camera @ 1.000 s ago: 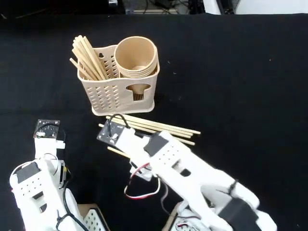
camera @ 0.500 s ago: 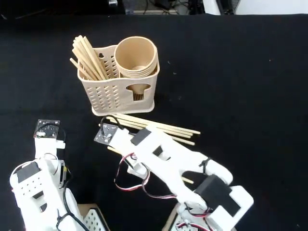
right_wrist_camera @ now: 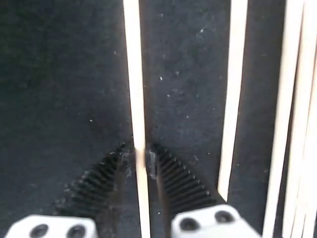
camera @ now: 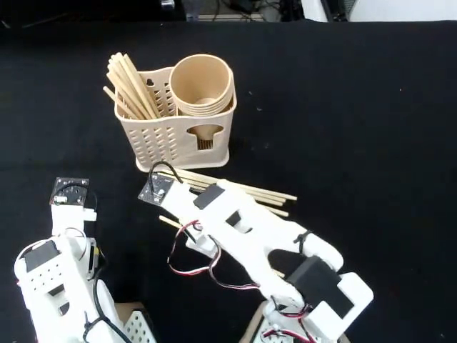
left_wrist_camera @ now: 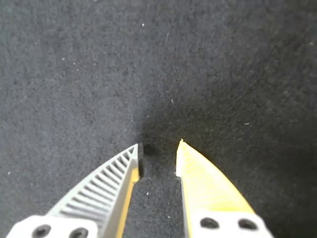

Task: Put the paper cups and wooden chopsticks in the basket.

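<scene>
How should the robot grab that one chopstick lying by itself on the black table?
Come from straight above and pinch across its thin width. The lone chopstick lies flat, apart from the other chopsticks, with bare table on both sides. The right tool is shut on it that way.

— How do my arms look from there?
— I see white shells with black motor blocks on the left arm (camera: 53,275) and the right arm (camera: 250,232). Red and black cables (camera: 178,266) loop off the right.
— Pincers?
— Left pincer (left_wrist_camera: 158,146): one half ribbed white, one yellow. Right pincer (right_wrist_camera: 141,148): black, toothed.
</scene>
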